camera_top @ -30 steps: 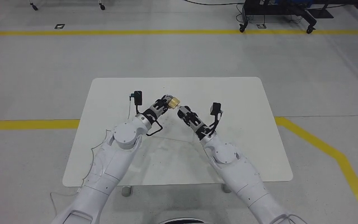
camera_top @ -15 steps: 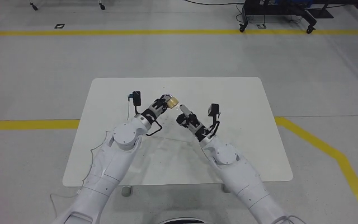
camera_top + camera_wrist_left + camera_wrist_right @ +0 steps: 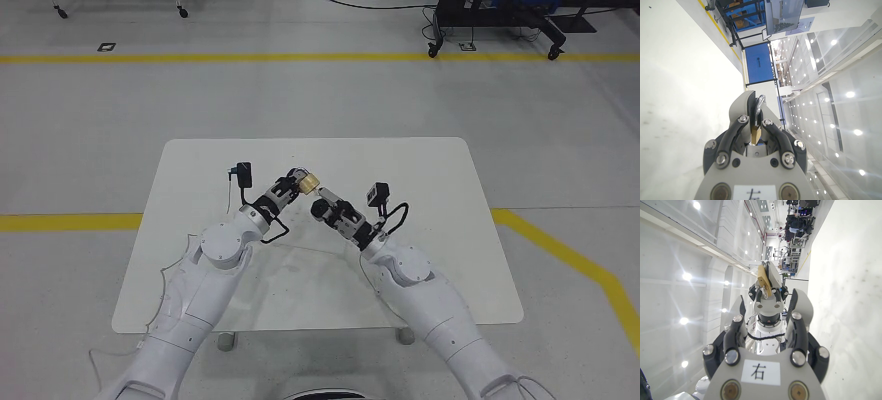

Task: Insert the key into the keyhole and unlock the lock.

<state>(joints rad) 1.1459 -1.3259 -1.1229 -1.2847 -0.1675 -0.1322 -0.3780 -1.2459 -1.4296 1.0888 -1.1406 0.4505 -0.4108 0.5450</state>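
The main risk lies with the right gripper (image 3: pixel 768 297). Its fingers are spread wide with nothing between them, just short of the small silver key (image 3: pixel 765 292), which appears to be seated already in the brass padlock (image 3: pixel 763 278). If they close off-centre on that thin head, the key could be knocked askew or drawn out rather than turned.

The second risk is the hold on the lock itself. The left gripper (image 3: pixel 758 103) has its fingers clenched on the padlock around the shackle (image 3: pixel 760 103), with the brass body sticking out toward the right gripper. A twist on the key may spin the whole lock in that grip, or work it loose so that it drops to the white desk (image 3: pixel 430 180).

The padlock is held in the air above the middle of the desk, between the two arms, its keyhole end facing the right gripper. It is a small, flat-sided block of polished brass with a curved silver shackle. The pads hide most of the shackle, so I cannot tell whether it has sprung.
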